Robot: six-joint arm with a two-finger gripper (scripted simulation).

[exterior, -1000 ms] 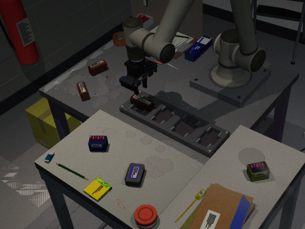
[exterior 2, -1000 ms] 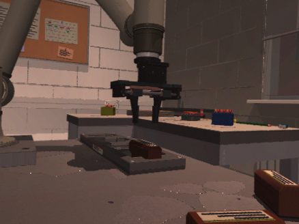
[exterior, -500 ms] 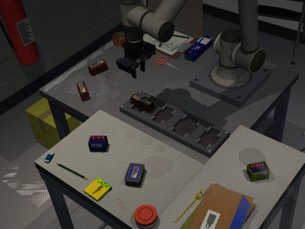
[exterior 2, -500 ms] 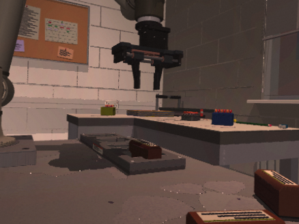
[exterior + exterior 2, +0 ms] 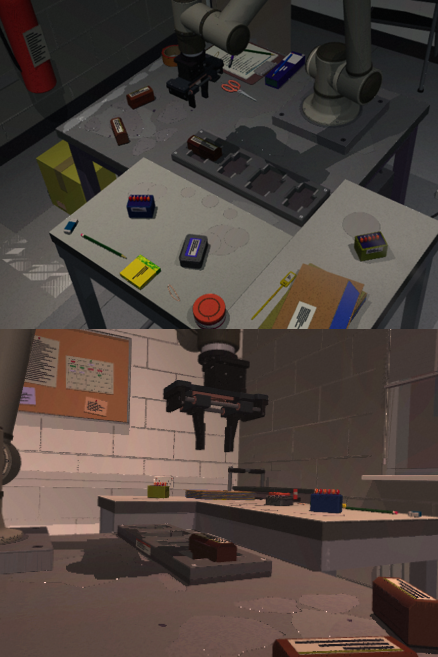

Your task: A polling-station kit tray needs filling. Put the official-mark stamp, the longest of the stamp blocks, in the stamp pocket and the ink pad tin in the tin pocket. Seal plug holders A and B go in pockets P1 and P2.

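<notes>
The lower part of a brown stamp block (image 5: 204, 147) (image 5: 212, 547) is sunk in the end pocket of the dark kit tray (image 5: 250, 176) (image 5: 190, 551), whose other three pockets are empty. My gripper (image 5: 197, 95) (image 5: 215, 435) hangs open and empty high above the dark table, behind the tray. Two more brown stamp blocks (image 5: 140, 97) (image 5: 120, 130) lie on the table's left part. On the pale front table sit the grey ink pad tin (image 5: 193, 250), a blue plug holder (image 5: 140, 206) (image 5: 326, 501), and on the right table an olive plug holder (image 5: 370, 245) (image 5: 158, 490).
Behind the work lie a clipboard (image 5: 244, 62), scissors (image 5: 236, 88), a tape roll (image 5: 170, 55) and a blue box (image 5: 284, 69), with the arm's base (image 5: 332, 102) to the right. The front tables carry a pencil (image 5: 103, 245), yellow pad (image 5: 140, 271), red button (image 5: 209, 310) and folders (image 5: 318, 301).
</notes>
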